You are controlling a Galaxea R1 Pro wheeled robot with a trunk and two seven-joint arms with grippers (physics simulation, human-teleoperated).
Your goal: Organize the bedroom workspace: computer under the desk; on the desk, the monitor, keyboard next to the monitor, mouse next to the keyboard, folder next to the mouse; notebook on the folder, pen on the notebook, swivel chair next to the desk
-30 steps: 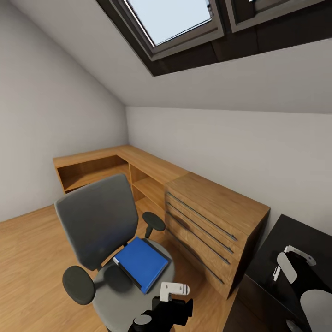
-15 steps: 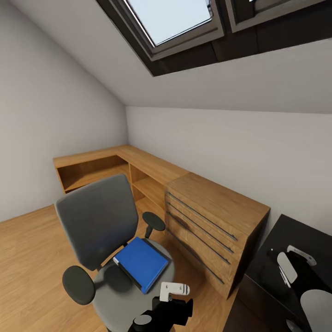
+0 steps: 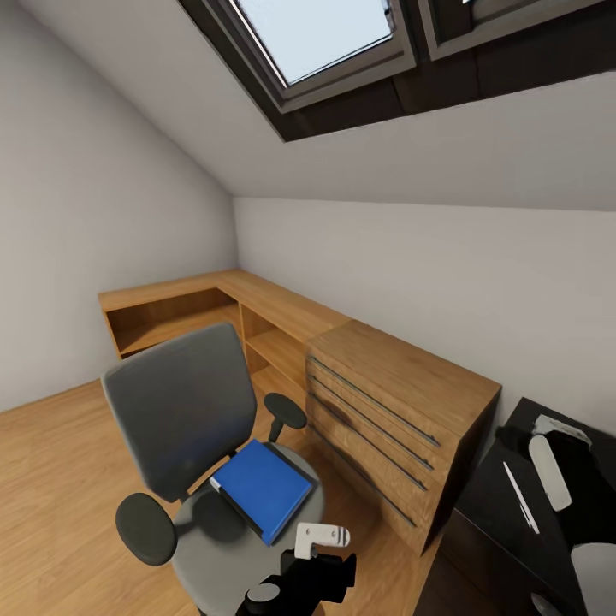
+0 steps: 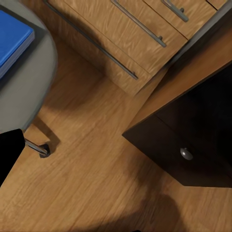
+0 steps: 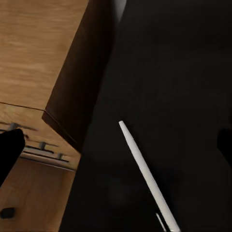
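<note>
The bedroom has sloped grey walls and a dark-framed skylight (image 3: 316, 38) overhead, over a wood-plank floor (image 3: 51, 479); a low oak shelf-and-drawer unit (image 3: 376, 402) runs along the far wall and round the corner; the desk (image 3: 496, 505), its top glossy black, shows at the lower right of the head view, touching or just beside the end of the oak unit; the swivel chair (image 3: 184, 411) stands on the floor in front of the oak unit, well apart from the desk, its grey back upright and its black armrests out to either side; the folder (image 3: 263, 486), bright blue with a black spine, lies flat on the chair seat; a white pen (image 3: 519, 496) lies on the black desk top, apart from the right gripper (image 3: 556, 453), which hangs above the desk near its far end; the left gripper (image 3: 321, 539) hovers just beside the front edge of the chair seat, near the folder but not touching it; whether either gripper's fingers are apart or together I cannot tell.
</note>
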